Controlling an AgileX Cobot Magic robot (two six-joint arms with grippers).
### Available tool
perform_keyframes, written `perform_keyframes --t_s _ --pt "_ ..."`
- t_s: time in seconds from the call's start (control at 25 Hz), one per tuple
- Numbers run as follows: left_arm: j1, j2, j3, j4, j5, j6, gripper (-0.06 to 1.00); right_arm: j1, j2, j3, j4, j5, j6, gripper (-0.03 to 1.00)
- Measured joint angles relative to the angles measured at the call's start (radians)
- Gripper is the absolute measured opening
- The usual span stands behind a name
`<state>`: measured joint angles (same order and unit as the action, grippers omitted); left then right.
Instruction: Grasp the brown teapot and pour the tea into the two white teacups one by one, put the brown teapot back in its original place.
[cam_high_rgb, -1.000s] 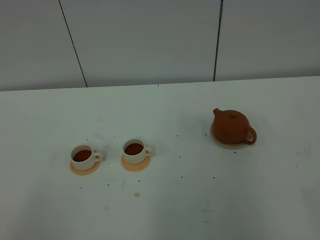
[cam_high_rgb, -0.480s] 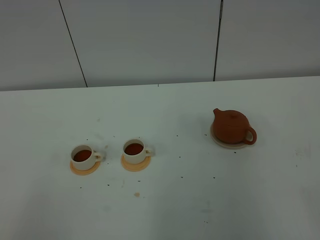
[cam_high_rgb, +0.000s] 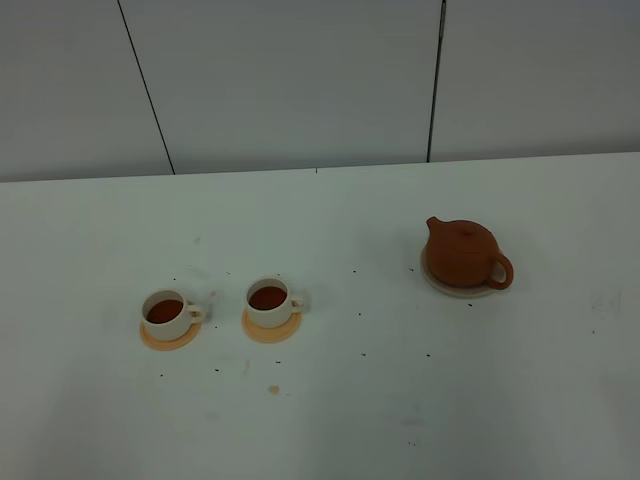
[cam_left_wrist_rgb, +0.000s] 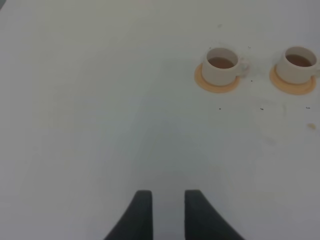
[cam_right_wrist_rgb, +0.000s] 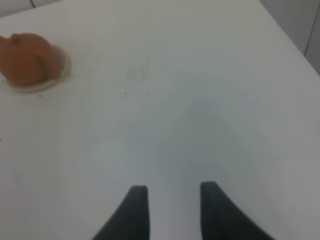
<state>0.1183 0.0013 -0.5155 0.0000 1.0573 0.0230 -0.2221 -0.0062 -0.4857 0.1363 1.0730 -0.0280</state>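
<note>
The brown teapot (cam_high_rgb: 463, 254) stands upright on its pale beige disc (cam_high_rgb: 440, 284), the original place, at the right of the table; the right wrist view shows the teapot (cam_right_wrist_rgb: 25, 59) too. Two white teacups (cam_high_rgb: 168, 313) (cam_high_rgb: 271, 301) sit on orange coasters at the left, each holding dark tea (cam_high_rgb: 164, 311). Both cups (cam_left_wrist_rgb: 221, 65) (cam_left_wrist_rgb: 298, 64) appear in the left wrist view. My left gripper (cam_left_wrist_rgb: 167, 196) is open over bare table, well short of the cups. Also open and empty, my right gripper (cam_right_wrist_rgb: 173, 189) is far from the teapot. Neither arm shows in the high view.
Orange coasters (cam_high_rgb: 168, 338) (cam_high_rgb: 270, 328) lie under the cups. A small brownish stain (cam_high_rgb: 274, 389) and dark specks mark the white table (cam_high_rgb: 330, 220). The table's far edge meets a grey panelled wall (cam_high_rgb: 300, 80). The table's right edge (cam_right_wrist_rgb: 285, 37) shows in the right wrist view.
</note>
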Motion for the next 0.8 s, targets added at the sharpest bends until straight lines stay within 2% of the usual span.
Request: perform_keyframes --t_s 0.8 --pt "0.0 0.0 0.0 0.0 0.0 0.0 0.23 0.0 0.0 0.0 0.0 0.0 0.0 0.24"
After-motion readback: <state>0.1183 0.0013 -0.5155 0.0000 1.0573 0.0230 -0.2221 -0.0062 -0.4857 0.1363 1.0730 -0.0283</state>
